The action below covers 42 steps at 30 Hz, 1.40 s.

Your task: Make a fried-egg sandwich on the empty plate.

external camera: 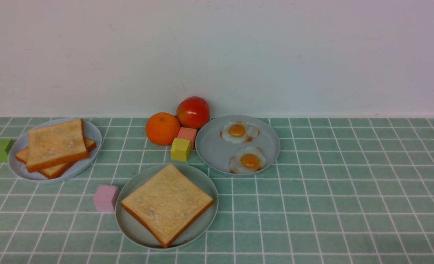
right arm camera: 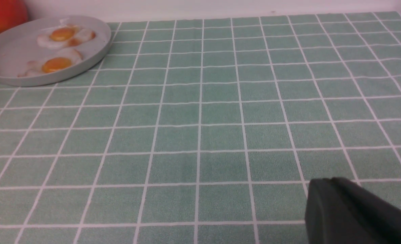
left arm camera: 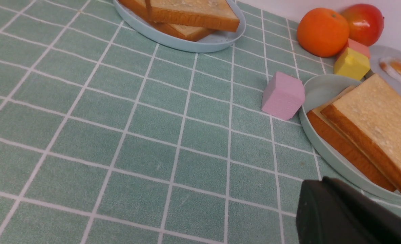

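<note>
No writing shows anywhere. Two thick, square, golden toast slices lie stacked on the smooth mint plate, near centre of the tiled bench. Two glossy fried eggs sit on the grey plate behind; left claw together, right claw unclear.

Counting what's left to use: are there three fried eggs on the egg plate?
No, the grey plate holds just two fried eggs.

Bright, even, diffuse lighting throughout; shadows soft and faint, focus mostly sharp, slight haze in the front view.
</note>
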Each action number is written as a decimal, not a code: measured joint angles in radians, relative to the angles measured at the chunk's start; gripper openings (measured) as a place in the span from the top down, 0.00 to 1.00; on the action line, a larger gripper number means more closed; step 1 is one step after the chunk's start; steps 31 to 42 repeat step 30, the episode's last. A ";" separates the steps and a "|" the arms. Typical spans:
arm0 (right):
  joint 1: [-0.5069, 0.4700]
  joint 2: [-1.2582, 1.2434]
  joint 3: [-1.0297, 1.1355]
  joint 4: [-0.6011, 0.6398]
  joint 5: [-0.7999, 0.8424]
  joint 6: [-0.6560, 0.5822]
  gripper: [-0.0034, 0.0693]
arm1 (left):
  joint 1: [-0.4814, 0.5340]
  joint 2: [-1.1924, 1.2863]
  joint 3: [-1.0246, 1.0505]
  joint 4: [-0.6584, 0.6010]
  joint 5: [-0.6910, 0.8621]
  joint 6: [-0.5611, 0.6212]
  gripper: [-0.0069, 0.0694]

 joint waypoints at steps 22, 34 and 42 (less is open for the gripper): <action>0.000 0.000 0.000 0.000 0.000 0.000 0.88 | 0.000 0.000 0.000 0.000 -0.001 0.000 0.93; 0.000 0.000 0.000 0.000 0.000 0.000 0.86 | 0.000 0.000 0.000 0.000 -0.001 0.000 0.92; 0.000 0.000 0.000 0.000 0.000 0.000 0.86 | 0.000 0.000 0.000 0.000 -0.001 0.000 0.92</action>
